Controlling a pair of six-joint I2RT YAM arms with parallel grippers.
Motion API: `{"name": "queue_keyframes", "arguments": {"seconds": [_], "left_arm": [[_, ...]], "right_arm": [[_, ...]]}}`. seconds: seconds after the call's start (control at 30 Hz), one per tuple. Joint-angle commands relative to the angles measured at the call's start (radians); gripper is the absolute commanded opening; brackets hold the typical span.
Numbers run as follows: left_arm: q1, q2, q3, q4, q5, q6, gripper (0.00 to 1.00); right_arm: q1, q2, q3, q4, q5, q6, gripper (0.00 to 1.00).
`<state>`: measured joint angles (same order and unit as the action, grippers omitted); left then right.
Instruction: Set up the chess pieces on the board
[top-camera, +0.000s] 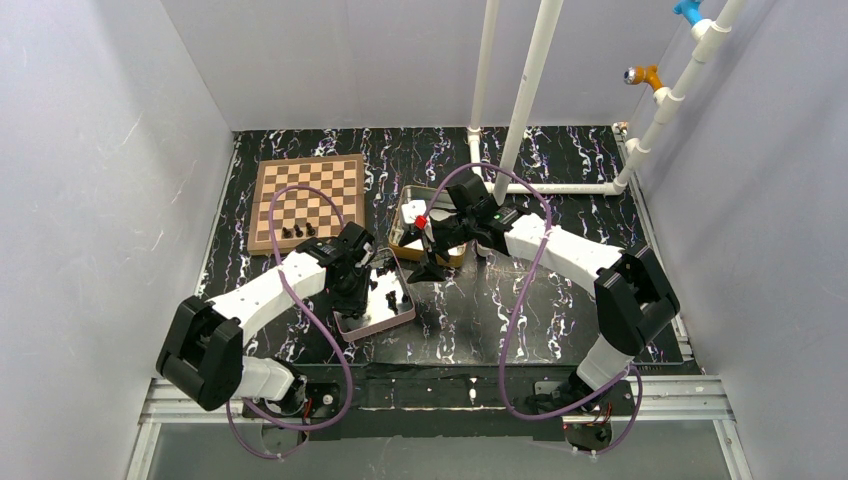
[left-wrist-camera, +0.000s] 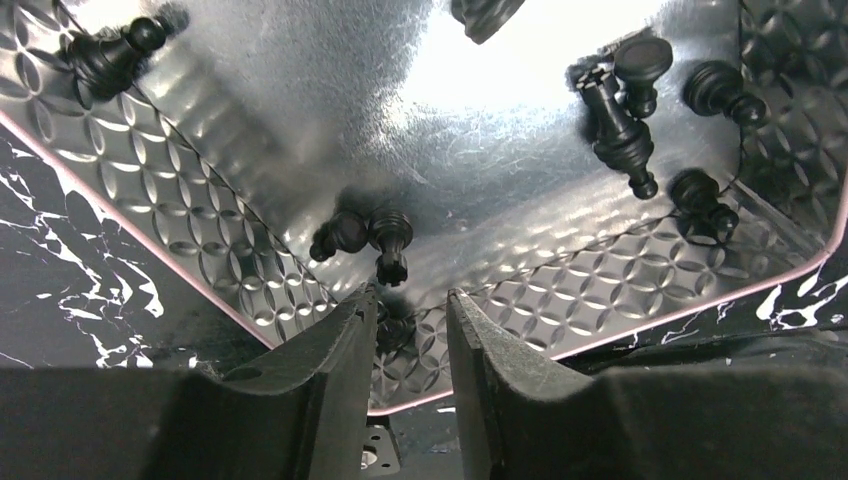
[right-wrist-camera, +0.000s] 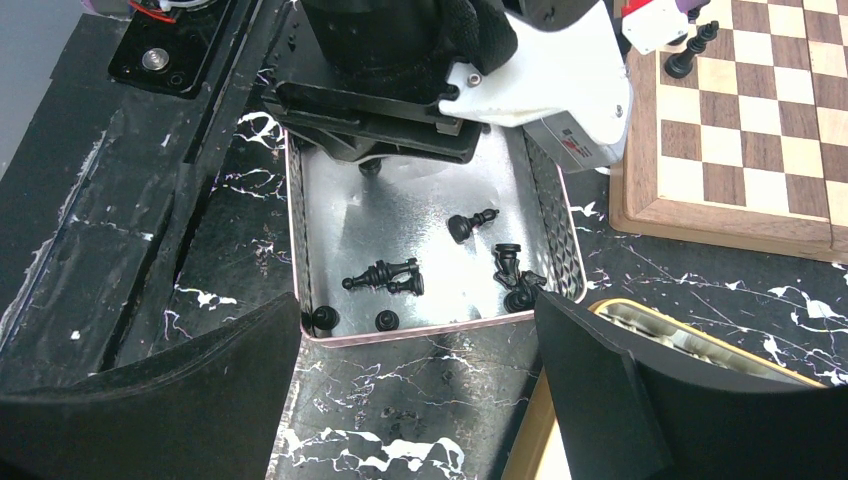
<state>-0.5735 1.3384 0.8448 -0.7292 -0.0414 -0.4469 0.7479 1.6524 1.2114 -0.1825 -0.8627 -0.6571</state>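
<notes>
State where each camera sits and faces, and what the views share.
Top external: above and behind the bases, looking down on the table; left arm, right arm and the board show.
Left wrist: on the left arm, looking down into the pink-rimmed tin; fingers of the left tool at bottom.
Right wrist: on the right arm, looking across that tin toward the left arm; open fingers of the right tool below.
Shared: all three show that tin and chess pieces in it.
</notes>
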Motion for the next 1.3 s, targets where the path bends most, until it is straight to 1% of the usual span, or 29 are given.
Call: {"name": "queue_keyframes", "arguments": {"seconds": [0.0, 0.13, 0.43, 0.67, 0.83, 0.9, 0.93, 0.97, 1.1, 1.27], "left_arm": [[-0.005, 0.019, -0.004, 0.021, -0.041, -0.005, 0.3], [-0.005, 0.043, -0.009, 0.022, -0.067, -0.006, 0.26], [-0.006, 0.062, -0.016, 0.037, -0.079, -0.01, 0.25], [-0.005, 0.074, -0.021, 0.048, -0.082, -0.014, 0.21], [-0.005, 0.074, -0.024, 0.048, -0.087, -0.013, 0.14], [-0.006, 0.071, -0.024, 0.048, -0.085, -0.012, 0.08], [-0.005, 0.068, -0.023, 0.048, -0.08, -0.011, 0.02], [-0.005, 0.064, -0.021, 0.048, -0.074, -0.009, 0.0], [-0.006, 0.017, -0.007, 0.045, -0.03, 0.015, 0.0], [-0.005, -0.101, -0.003, 0.037, 0.041, 0.056, 0.0]], "right_arm": [[-0.002, -0.048, -0.012, 0.032, -0.009, 0.01, 0.94], [-0.002, -0.048, -0.012, 0.032, -0.006, 0.01, 0.94], [-0.002, -0.049, -0.013, 0.034, -0.004, 0.011, 0.94], [-0.002, -0.054, -0.016, 0.034, -0.003, 0.01, 0.94], [-0.003, -0.055, -0.015, 0.034, -0.003, 0.011, 0.94], [-0.002, -0.056, -0.015, 0.034, -0.004, 0.011, 0.94], [-0.002, -0.057, -0.015, 0.034, -0.003, 0.012, 0.94], [-0.003, -0.057, -0.014, 0.034, -0.003, 0.012, 0.94], [-0.002, -0.062, -0.013, 0.033, -0.002, 0.012, 0.94], [-0.003, -0.081, -0.026, 0.023, -0.005, 0.012, 0.95]]}}
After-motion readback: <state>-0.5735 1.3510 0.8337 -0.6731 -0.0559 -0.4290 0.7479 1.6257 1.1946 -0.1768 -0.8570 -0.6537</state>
